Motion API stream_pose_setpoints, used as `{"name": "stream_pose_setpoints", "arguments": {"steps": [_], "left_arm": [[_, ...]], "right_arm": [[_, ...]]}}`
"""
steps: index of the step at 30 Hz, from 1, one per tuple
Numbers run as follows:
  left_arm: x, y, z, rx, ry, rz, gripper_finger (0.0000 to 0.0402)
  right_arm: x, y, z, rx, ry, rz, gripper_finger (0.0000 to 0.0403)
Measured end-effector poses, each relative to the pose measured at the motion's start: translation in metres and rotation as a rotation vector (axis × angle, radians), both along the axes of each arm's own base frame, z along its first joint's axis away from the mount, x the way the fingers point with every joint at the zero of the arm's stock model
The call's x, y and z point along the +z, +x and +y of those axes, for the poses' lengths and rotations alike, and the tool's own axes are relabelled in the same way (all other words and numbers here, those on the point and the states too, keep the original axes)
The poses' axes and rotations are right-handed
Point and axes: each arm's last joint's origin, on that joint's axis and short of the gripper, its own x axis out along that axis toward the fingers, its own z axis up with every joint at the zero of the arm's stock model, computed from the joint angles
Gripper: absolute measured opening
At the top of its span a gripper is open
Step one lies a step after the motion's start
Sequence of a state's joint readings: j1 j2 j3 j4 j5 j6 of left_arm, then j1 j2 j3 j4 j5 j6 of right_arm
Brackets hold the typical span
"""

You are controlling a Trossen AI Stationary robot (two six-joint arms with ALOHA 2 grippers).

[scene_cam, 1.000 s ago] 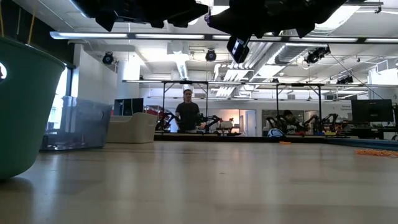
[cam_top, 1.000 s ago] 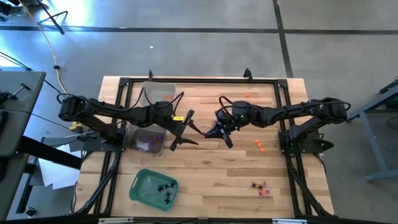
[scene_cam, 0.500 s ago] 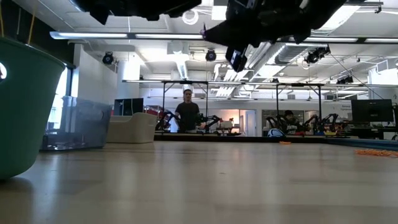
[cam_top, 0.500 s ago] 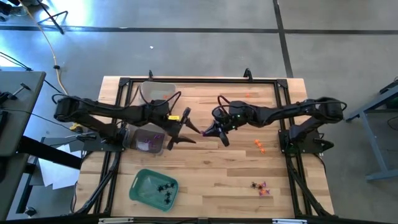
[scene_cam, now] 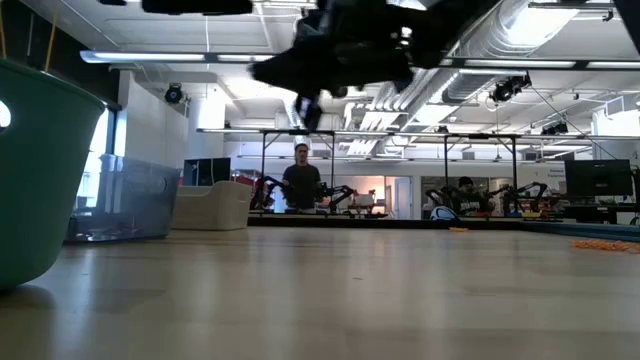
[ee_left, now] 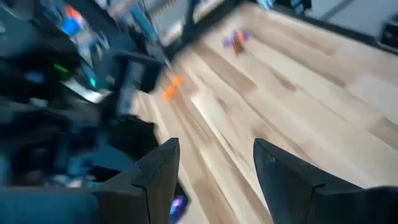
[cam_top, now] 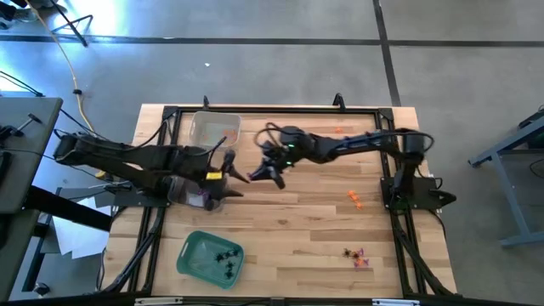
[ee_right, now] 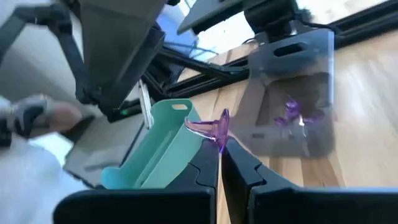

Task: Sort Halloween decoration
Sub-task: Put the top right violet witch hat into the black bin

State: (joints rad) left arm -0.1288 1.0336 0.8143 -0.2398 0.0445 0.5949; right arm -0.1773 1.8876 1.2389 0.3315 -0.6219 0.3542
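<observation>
While a purple trinket point(ee_right: 210, 129) sits pinched in the closed tips of the right gripper point(cam_top: 274, 172), that arm reaches across mid-table, above the wood and just short of the clear tray point(cam_top: 202, 190) with purple pieces in it, so this looks like a delivery in progress. Sorting is partly done, I'd say: black spiders point(cam_top: 223, 258) lie in the green tray point(cam_top: 190, 252) at the near left, purple bits show in the clear tray, and a second clear tray point(cam_top: 214, 129) stands behind it, with orange pieces inside. Left to go: loose orange pieces point(cam_top: 354, 199) on the right side, a small mixed cluster point(cam_top: 355, 256) near the front right edge, and a few orange specks point(cam_top: 339, 130) by the back rail. The left gripper point(cam_top: 223, 177) hangs right by the purple tray, fingers partly open and holding nothing, close to the right gripper, so that's the tight spot; the drop wants care not to clip it or the tray wall. Elsewhere the table point(cam_top: 289, 246) offers plenty of bare room in the middle and front, with the black frame rails point(cam_top: 272, 110) bounding the back and sides.
</observation>
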Motion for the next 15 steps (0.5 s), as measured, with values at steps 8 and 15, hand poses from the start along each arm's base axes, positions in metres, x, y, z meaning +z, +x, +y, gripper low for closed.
{"name": "stream_pose_setpoints", "arguments": {"steps": [8,15], "left_arm": [[0.003,-0.042,-0.03,0.078,0.026,0.101,0.0189],[0.007,-0.079,-0.044,0.139,0.097,0.093,0.0186]], "right_arm": [[0.003,0.074,-0.013,0.105,-0.074,0.041,0.0],[-0.007,0.119,-0.02,0.118,-0.055,0.036,0.0]]}}
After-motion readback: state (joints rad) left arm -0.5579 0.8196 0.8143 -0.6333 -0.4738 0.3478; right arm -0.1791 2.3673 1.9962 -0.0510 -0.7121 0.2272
